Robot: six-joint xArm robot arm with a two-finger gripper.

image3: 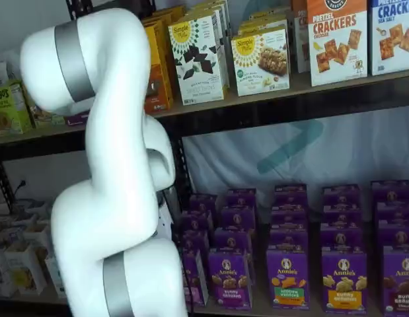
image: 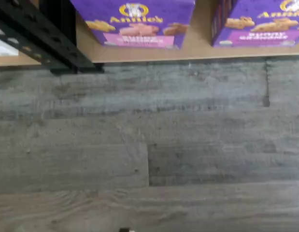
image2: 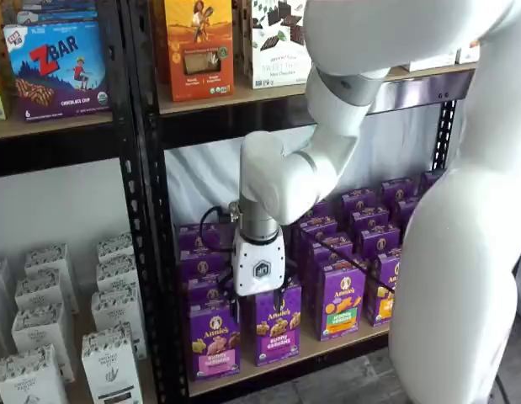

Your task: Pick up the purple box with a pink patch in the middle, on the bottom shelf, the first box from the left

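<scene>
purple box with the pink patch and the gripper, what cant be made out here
- purple box: upper part cut off by the wrist view's edge; label text blurred.
- purple box in a shelf view: label print too small.
- gripper: fingers lost against dark cartons.
- Other shelf view: arm hides the box.

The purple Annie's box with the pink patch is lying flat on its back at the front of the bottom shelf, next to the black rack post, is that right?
Not quite. The purple box stands upright, not flat, as a shelf view shows. The rest holds: it is at the front of the bottom shelf, beside the black rack post.
</scene>
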